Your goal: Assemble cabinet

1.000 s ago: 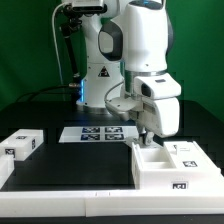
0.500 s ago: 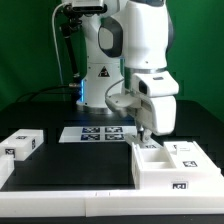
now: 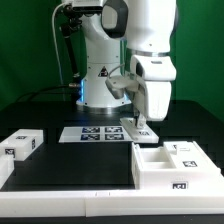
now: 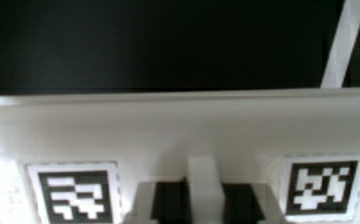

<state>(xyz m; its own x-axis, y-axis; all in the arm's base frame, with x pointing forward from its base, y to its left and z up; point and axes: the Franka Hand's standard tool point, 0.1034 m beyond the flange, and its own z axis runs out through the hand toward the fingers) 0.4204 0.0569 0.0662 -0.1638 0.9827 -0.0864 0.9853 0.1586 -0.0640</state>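
At the back edge of the lower-right cabinet [image 3: 160, 172], the gripper [image 3: 140, 126] is closed on a white marker plate. Setting the plate down likely follows.

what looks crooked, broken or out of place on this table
Nothing stands out. The cabinet sits flat at the exterior view's right, a drawer block rests apart from it at the exterior view's left, and the marker board lies flat behind them. No damage shows.
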